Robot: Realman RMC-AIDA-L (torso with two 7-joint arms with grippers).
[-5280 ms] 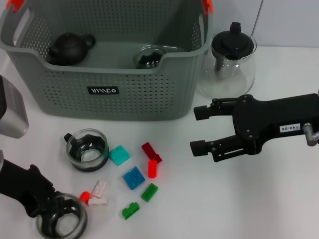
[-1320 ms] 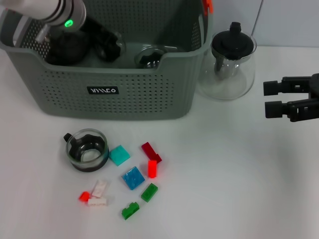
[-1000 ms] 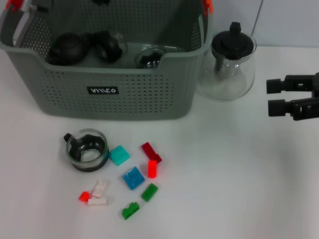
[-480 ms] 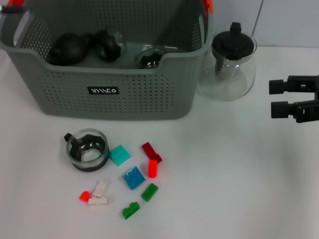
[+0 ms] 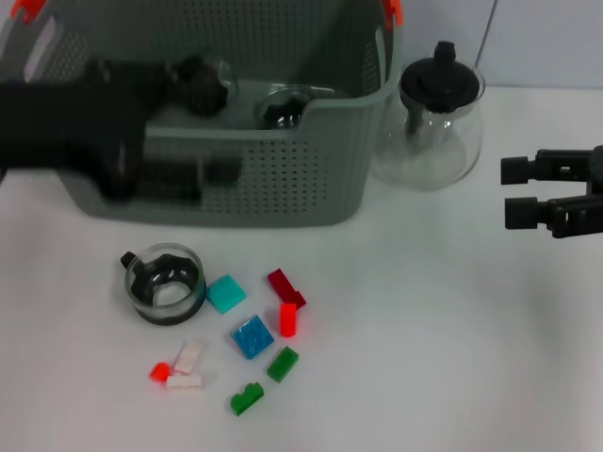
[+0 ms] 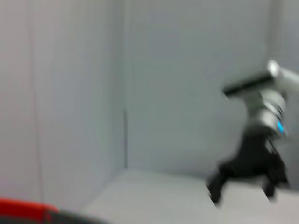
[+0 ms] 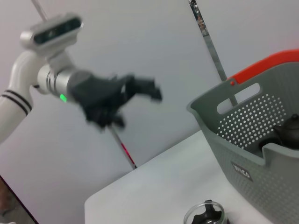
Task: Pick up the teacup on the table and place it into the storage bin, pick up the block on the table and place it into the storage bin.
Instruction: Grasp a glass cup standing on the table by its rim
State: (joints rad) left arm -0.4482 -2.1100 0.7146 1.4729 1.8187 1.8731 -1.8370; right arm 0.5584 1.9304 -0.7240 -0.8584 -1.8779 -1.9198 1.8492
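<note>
The storage bin holds a dark teapot and glass cups; another teacup sits nearer. Left hand blurred, state unclear; right hand open, empty.

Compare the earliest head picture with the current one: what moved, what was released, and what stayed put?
The left gripper carried one teacup into the storage bin, released it, and now sweeps back out. The right gripper pulled away toward the table's right edge. The second teacup and the blocks stayed put.
</note>
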